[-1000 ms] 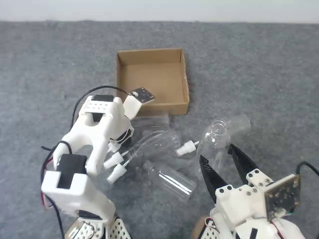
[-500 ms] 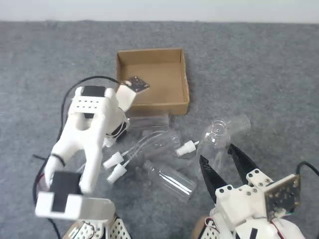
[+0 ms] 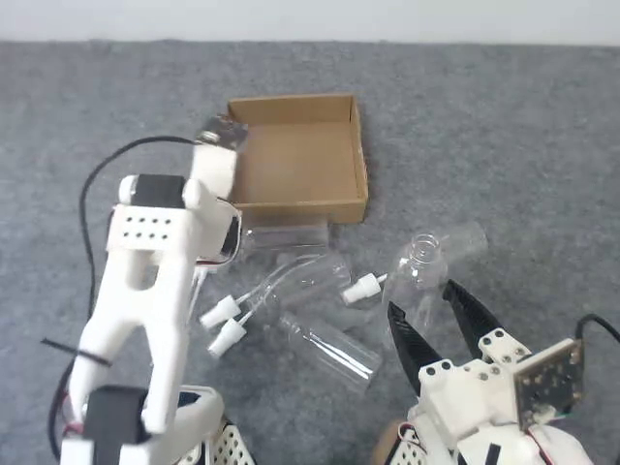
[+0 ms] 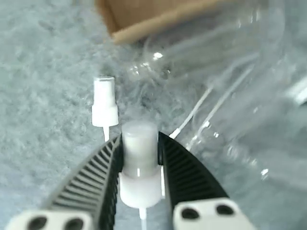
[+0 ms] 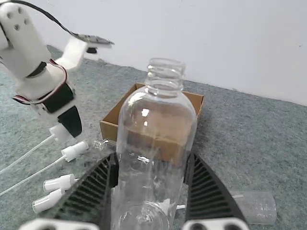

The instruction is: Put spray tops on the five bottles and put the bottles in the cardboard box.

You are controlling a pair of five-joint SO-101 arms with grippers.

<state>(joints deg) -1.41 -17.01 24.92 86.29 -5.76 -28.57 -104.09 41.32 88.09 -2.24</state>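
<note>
1. Left wrist view: a white spray top (image 4: 139,158) is pinched in the left jaws, a second top (image 4: 104,101) laid just beyond.
2. Right wrist view: an uncapped bottle (image 5: 156,129) is gripped upright by the right jaws.
3. High view: loose bottles (image 3: 334,351) are scattered beside the cardboard box (image 3: 359,155).

Grey table (image 3: 504,126) holds cardboard box (image 3: 300,207), bottles (image 3: 329,349), spray tops (image 3: 221,312).

Open cardboard box (image 3: 295,160) on grey carpet (image 3: 504,145). Just in front of its front wall a bunch of clear bottles (image 3: 329,349) are lying on their sides, with three white spray tops (image 3: 360,288) loose among them. Off the front-right corner, the right gripper (image 3: 421,295) has its black fingers (image 3: 402,341) either side of an upright bottle (image 3: 418,263). The white left arm (image 3: 145,291) hangs by the front-left corner.
</note>
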